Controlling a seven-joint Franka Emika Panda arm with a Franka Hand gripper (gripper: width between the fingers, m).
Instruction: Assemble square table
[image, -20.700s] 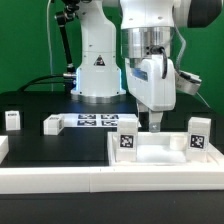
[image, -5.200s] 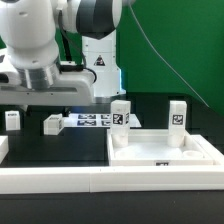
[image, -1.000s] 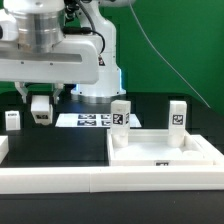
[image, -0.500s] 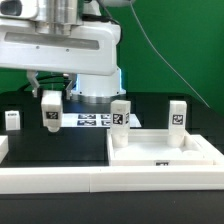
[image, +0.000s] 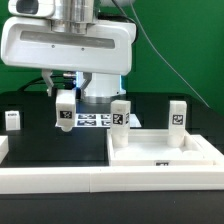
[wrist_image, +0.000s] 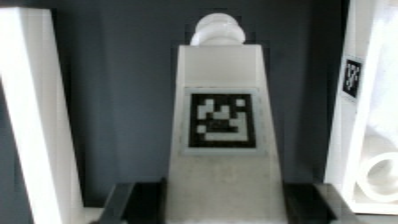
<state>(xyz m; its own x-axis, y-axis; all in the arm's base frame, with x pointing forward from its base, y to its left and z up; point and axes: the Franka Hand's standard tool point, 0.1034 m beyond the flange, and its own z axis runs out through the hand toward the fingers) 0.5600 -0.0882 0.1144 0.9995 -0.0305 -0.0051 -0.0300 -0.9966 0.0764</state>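
Observation:
My gripper (image: 64, 101) is shut on a small white tagged leg (image: 64, 114) and holds it upright above the black surface, to the exterior view's left of the square tabletop slab (image: 165, 152). The slab lies at the front right with its raised rim up and a tag on its front edge. Two legs (image: 120, 113) (image: 178, 115) stand upright along its far side. A further leg (image: 12, 120) lies at the far left. In the wrist view the held leg (wrist_image: 221, 110) fills the middle, tag facing the camera, with a dark finger (wrist_image: 146, 200) on each side.
The marker board (image: 97, 120) lies flat behind the held leg. The long white rail (image: 60, 180) borders the front of the black surface. The arm's white base (image: 100, 85) stands at the back. A green curtain hangs behind.
My gripper went to the loose leg near the marker board, shut on it, lifted it and moved it toward the exterior view's right. The slab's two legs went from its front to its far side; the leg at the far left has not moved.

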